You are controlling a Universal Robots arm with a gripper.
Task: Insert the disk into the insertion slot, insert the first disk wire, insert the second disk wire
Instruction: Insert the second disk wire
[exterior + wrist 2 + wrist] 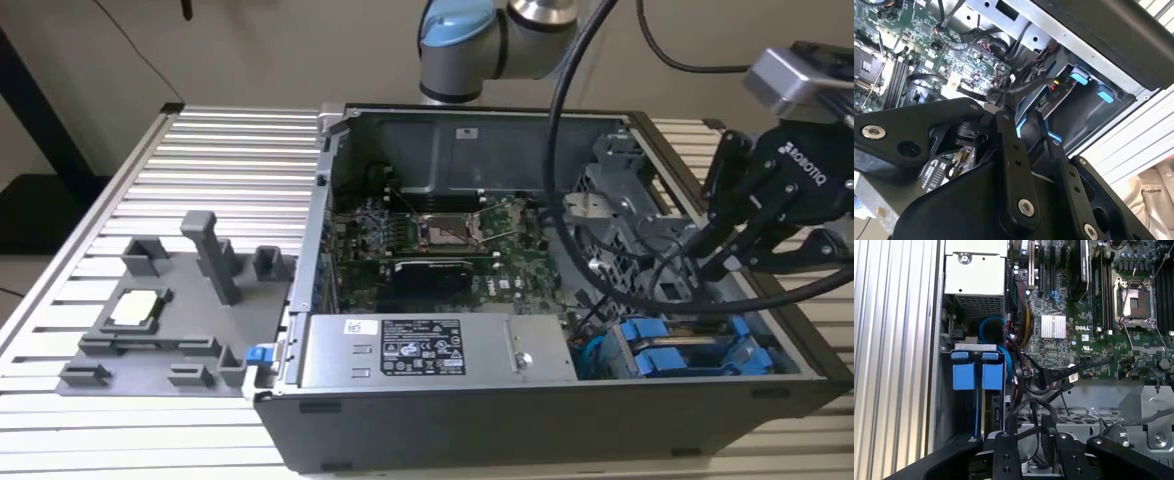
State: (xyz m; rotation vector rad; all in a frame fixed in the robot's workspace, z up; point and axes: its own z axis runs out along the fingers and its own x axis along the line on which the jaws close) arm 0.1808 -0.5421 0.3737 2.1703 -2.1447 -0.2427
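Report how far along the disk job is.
Done, apparently: both blue carriers sit in the drive cage. In hand: the pincer is at a black wire beside them. Left: the wire connections, which I cannot confirm as plugged.

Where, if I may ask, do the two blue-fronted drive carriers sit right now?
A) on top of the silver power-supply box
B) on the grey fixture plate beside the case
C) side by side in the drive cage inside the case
C: in the first wrist view the blue carriers stand side by side in the drive cage.
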